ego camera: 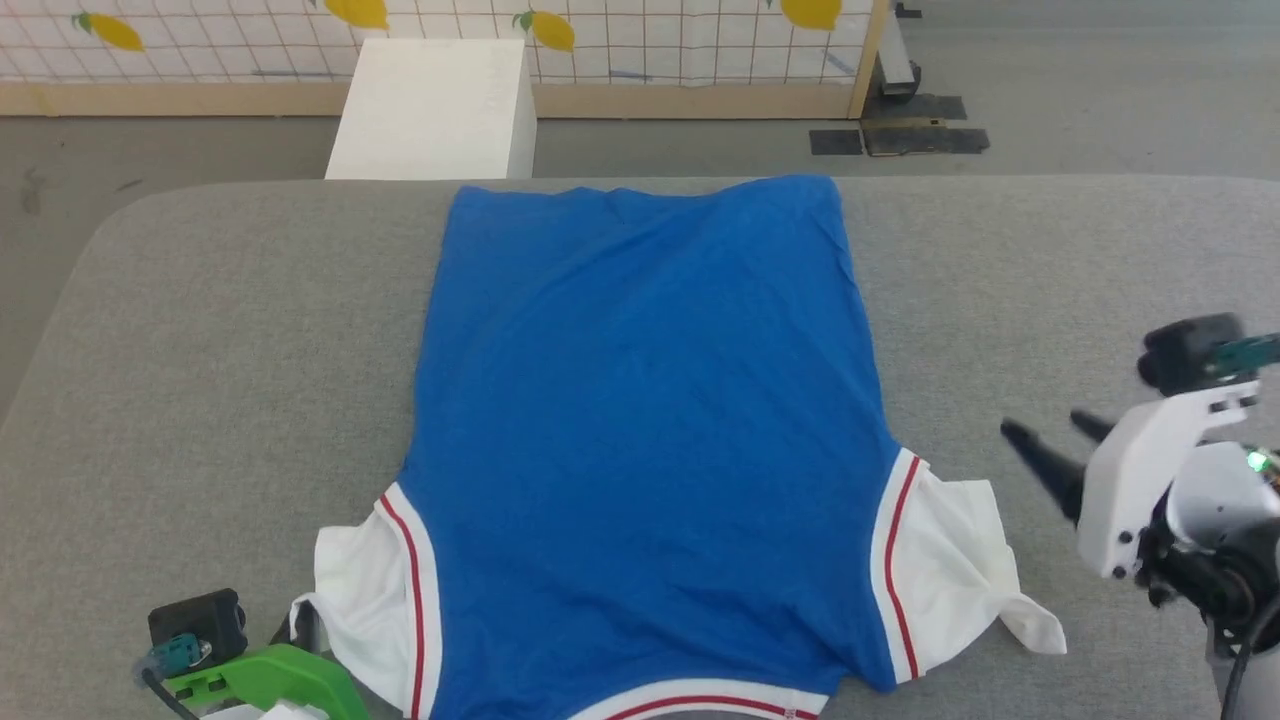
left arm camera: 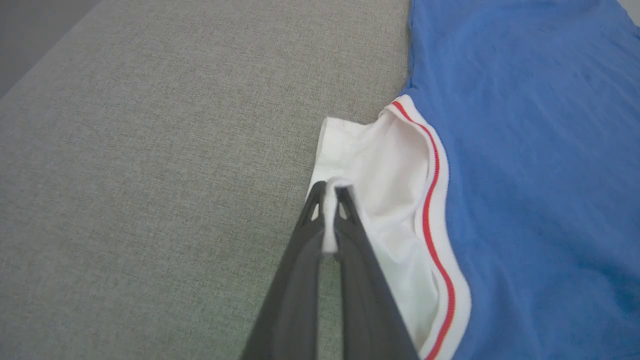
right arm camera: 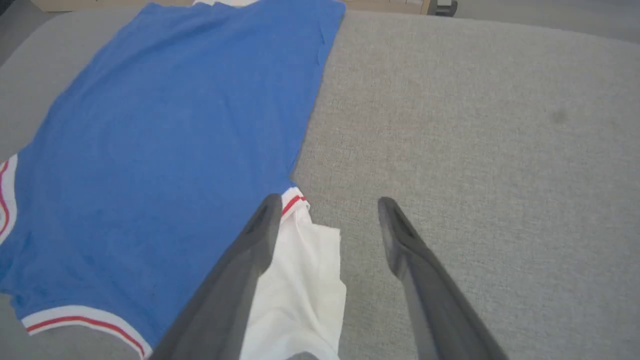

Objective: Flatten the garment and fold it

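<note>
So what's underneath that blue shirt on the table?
The shirt lies spread on a grey fabric-covered surface, which shows on both sides of it. Whatever is directly beneath is covered by the cloth, and the shirt's downward-facing side is hidden too.

Grey fabric-covered surface (ego camera: 200, 330), rounded far-left corner. White box (ego camera: 430, 110) on grey floor (ego camera: 1100, 90) just beyond far edge. Behind box, wood-framed grid panel (ego camera: 640, 40) printed with yellow lemons. Dark flat plates (ego camera: 900, 135) at panel's right foot.

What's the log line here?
blue jersey: spread flat on grey fabric surface | left gripper: shut on white sleeve | right gripper: open, empty
</note>
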